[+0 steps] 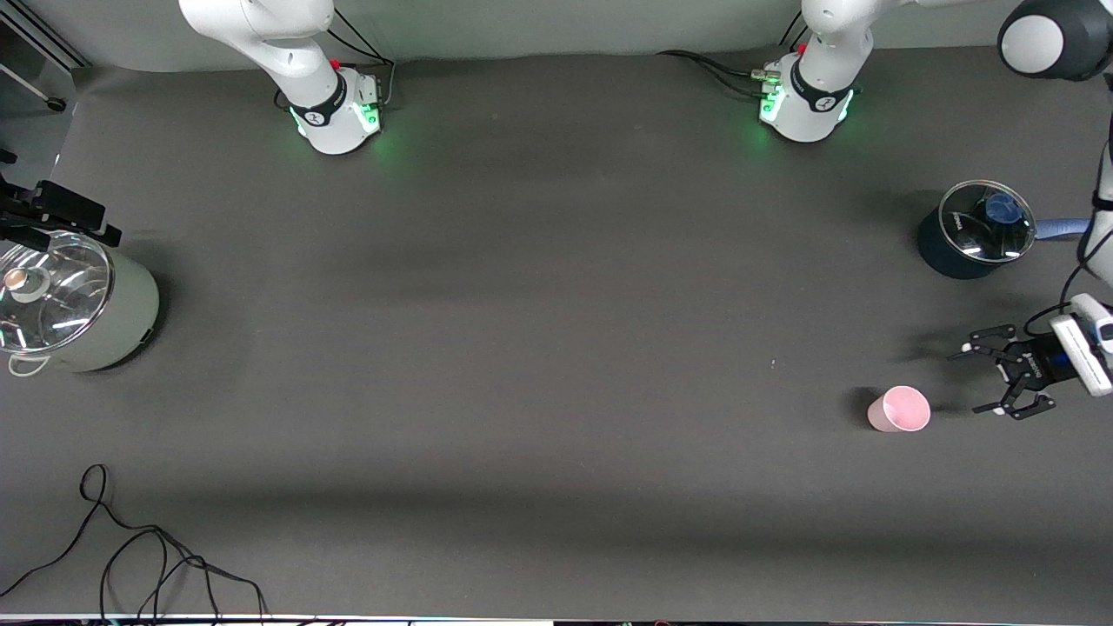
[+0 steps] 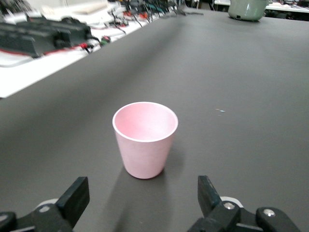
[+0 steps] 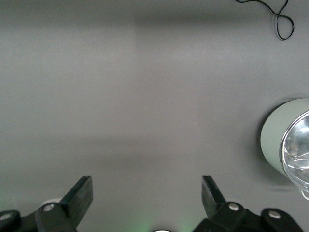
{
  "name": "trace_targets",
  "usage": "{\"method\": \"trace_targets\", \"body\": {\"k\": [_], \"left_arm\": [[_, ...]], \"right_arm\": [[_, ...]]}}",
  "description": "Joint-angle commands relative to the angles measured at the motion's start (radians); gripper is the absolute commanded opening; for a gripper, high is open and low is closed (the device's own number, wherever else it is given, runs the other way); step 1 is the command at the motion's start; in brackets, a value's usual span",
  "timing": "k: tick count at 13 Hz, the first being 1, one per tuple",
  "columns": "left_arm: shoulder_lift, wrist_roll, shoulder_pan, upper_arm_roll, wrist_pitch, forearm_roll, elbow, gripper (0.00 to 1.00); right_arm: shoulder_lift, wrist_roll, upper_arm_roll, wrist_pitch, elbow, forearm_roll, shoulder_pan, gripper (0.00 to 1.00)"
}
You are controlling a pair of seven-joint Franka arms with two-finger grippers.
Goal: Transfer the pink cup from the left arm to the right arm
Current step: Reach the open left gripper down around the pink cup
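Cup (image 1: pixel 900 409): upright on the table (image 1: pixel 556 348), toward the left arm's end, nearer the front camera than the dark pot (image 1: pixel 974 230).
Handling: likely light, stiff, smooth – grip mid-wall (taper may slip).
Left gripper (image 1: pixel 1000 379): wide open, empty, just beside the cup.
Right gripper (image 3: pixel 147 193): wide open, empty – waits over bare table near the pale pot (image 3: pixel 285 142).

pink cup (image 1: pixel 900 409), upright, on table
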Motion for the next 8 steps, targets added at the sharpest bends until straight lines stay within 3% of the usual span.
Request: {"method": "trace_targets", "body": {"k": [1,8], "left_arm": [[0.079,0.087,0.024,-0.011,-0.019,-0.056,0.048,1.0],[0.18,0.133,0.096,-0.124,-0.017,-0.082,0.073,1.0]], "right_arm": [[0.015,-0.001,-0.001,-0.017,0.031,0.011,0.001,1.0],[0.015,-0.001,-0.001,-0.017,0.031,0.011,0.0,1.0]]}}
